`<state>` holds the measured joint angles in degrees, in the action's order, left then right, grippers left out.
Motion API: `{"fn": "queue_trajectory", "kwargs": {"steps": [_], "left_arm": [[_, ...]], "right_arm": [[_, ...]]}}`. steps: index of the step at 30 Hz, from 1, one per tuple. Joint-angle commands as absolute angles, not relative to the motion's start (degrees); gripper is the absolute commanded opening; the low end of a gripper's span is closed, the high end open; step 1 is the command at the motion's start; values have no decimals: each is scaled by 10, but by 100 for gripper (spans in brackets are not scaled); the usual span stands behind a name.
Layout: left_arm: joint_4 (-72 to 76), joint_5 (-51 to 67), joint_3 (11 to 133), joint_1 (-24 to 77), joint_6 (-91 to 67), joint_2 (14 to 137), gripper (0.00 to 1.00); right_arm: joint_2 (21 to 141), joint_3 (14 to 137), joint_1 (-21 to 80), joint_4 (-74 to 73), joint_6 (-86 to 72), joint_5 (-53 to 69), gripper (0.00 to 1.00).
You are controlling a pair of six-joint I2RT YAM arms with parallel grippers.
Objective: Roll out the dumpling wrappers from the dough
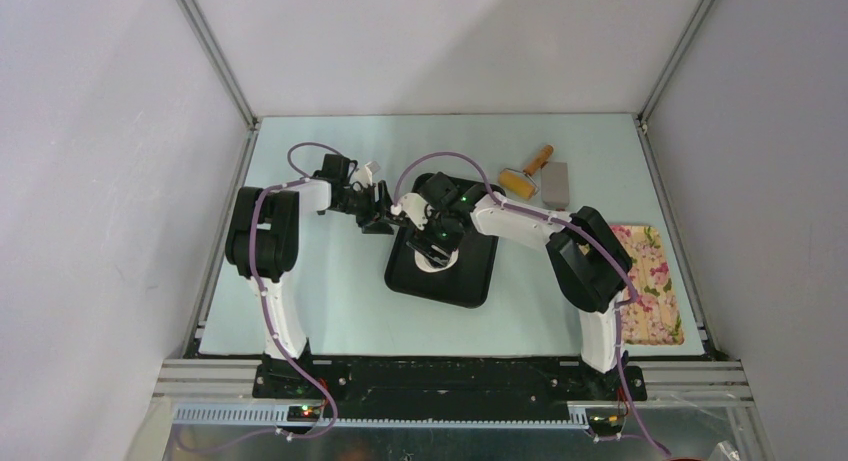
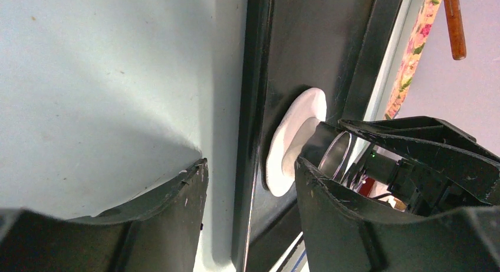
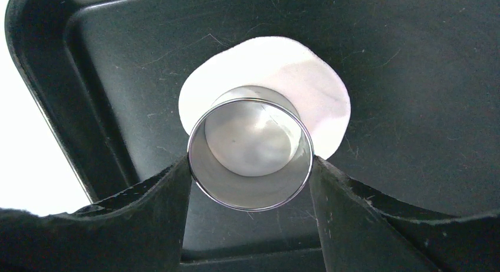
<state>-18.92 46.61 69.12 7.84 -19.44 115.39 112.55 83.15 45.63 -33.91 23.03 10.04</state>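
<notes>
The dough (image 3: 315, 89) is a flattened white disc on the floor of the black tray (image 3: 413, 77). A round steel cup (image 3: 250, 183) stands mouth-up on its near part. My right gripper (image 3: 250, 163) is shut on the cup, one finger touching each side. From above, the right gripper (image 1: 435, 249) hides most of the dough (image 1: 432, 264). My left gripper (image 2: 250, 166) is open astride the tray's left rim (image 2: 253, 107). One finger is over the table with a gap to the rim, the other inside the tray beside the dough (image 2: 292, 139).
A wooden-handled roller (image 1: 522, 179) and a grey scraper (image 1: 556, 184) lie behind the tray (image 1: 470, 276) at the back right. A floral cloth (image 1: 650, 281) lies along the table's right edge. Both arms meet over the tray's left half.
</notes>
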Motion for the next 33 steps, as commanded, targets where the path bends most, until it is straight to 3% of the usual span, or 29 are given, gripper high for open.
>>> {"fn": "queue_trajectory", "kwargs": {"steps": [1, 15, 33], "left_arm": [[-194, 430, 694, 71, -171, 1162, 62], [-194, 432, 694, 71, -172, 1164, 62], [-191, 430, 692, 67, -177, 1163, 61]], "right_arm": [[1140, 810, 454, -334, 240, 107, 40], [1154, 791, 454, -338, 227, 106, 30], [1188, 783, 457, -362, 168, 75, 28]]}}
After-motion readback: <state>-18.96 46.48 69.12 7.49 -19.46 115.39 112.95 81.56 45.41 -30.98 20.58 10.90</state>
